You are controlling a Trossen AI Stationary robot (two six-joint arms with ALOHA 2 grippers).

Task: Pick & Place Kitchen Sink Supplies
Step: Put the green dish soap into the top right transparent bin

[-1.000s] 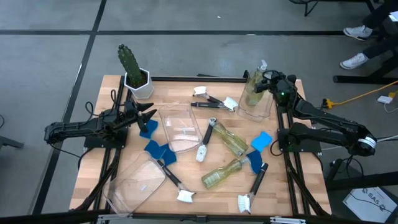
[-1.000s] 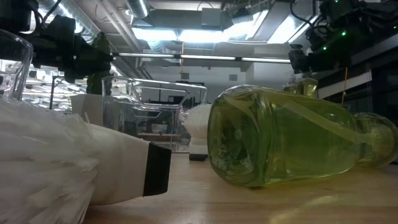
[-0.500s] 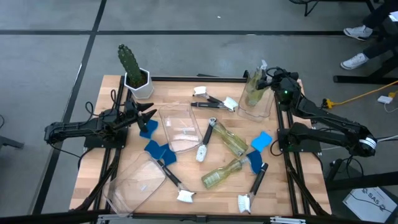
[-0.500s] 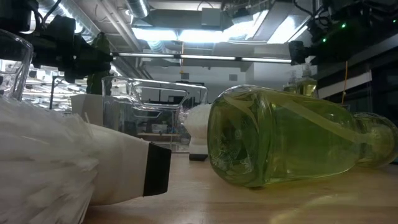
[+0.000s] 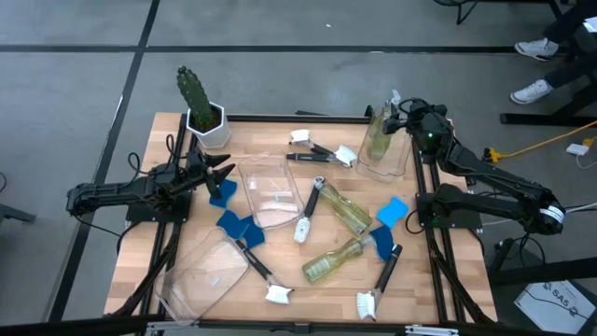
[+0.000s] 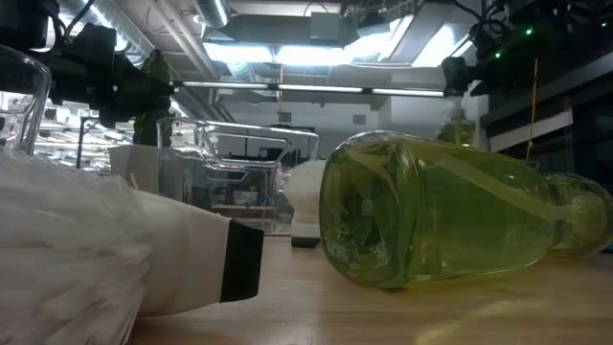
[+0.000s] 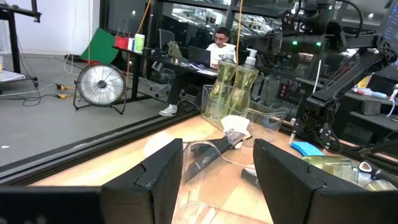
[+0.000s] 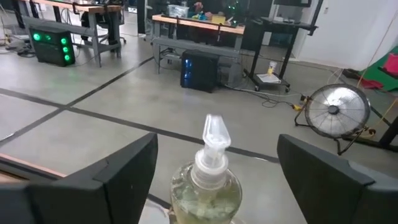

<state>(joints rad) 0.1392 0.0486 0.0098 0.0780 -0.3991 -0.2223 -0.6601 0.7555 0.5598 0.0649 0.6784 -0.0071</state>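
1. The left hand waits at the desk's left edge, fingers spread and grasping nothing, just beside a blue sponge; its wrist view shows both fingers apart with a clear bin and a brush in view between them
2. At the near left a clear bin stands upright and looks empty; two more blue sponges and a black-handled brush lie loose beside it
3. The middle bin also holds nothing as far as I can tell; a dish brush rests just to its right, and two further brushes lie at the far middle
4. Right of centre, two soap bottles lie on their sides on the desk, with another pair of sponges and a brush near the front right, all unsorted
5. At the far right corner, the right bin already contains upright soap bottles, so this part looks done
6. The right hand hovers above that bin, fingers released and wide on either side of a pump bottle standing below, not gripping it
7. My judgement: only a small share is placed; most sponges, all brushes and two bottles remain
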